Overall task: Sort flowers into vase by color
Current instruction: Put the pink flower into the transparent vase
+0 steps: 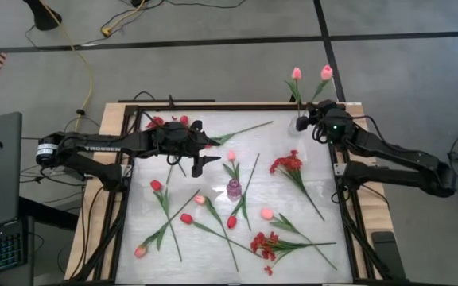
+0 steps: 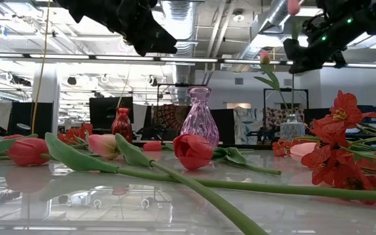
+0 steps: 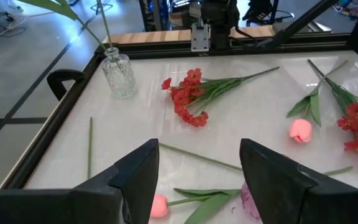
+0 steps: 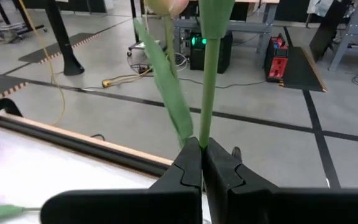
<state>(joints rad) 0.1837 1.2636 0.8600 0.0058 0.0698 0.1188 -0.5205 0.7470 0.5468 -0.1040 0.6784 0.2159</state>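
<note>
White tabletop strewn with loose flowers. I see my right gripper clamped on a pink tulip stem, bloom above its fingers, beside the clear vase. Left gripper gapes empty, red bunch ahead.

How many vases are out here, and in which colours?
Clear vase: 1
Purple vase: 1
Red vase: 1
Total: 3

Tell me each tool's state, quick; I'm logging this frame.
Left tool: open, empty.
Right tool: closed on a pink tulip stem.
</note>
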